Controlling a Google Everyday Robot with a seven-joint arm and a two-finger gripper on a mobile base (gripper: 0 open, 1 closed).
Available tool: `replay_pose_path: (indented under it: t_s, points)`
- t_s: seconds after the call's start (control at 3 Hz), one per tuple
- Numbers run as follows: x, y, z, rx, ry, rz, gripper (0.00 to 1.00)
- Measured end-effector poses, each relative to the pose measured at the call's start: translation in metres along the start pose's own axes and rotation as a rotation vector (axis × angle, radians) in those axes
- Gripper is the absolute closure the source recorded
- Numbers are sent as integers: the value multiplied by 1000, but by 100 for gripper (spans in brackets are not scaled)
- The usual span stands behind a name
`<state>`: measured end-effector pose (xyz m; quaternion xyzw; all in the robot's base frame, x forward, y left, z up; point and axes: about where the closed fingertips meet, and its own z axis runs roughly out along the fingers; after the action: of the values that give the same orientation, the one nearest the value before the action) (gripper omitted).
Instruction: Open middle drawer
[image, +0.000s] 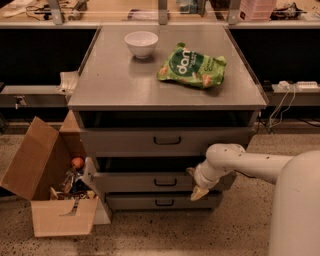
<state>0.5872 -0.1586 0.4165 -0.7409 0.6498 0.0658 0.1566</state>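
The middle drawer (135, 182) is a grey metal front with a small black bar handle (165, 182), between a taller top drawer (125, 142) and a slimmer bottom drawer (130, 201). It stands slightly out from the cabinet, with a dark gap above it. My gripper (195, 183) is at the right part of the middle drawer's front, right of the handle and not on it. Its two cream fingertips (199, 193) are spread apart, one above the other, and hold nothing. My white arm (250, 162) reaches in from the right.
On the cabinet top (115, 80) are a white bowl (141, 43) and a green snack bag (192, 66). An open cardboard box (55, 185) of odds and ends stands on the floor at the left. Cables and a power strip (295, 86) are at the right.
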Motion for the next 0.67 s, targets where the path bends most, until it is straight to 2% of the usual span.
replay_pose_path:
  t_s: [0.33, 0.67]
  points:
    - [0, 0, 0, 0, 0, 0, 0]
    - [0, 0, 0, 0, 0, 0, 0]
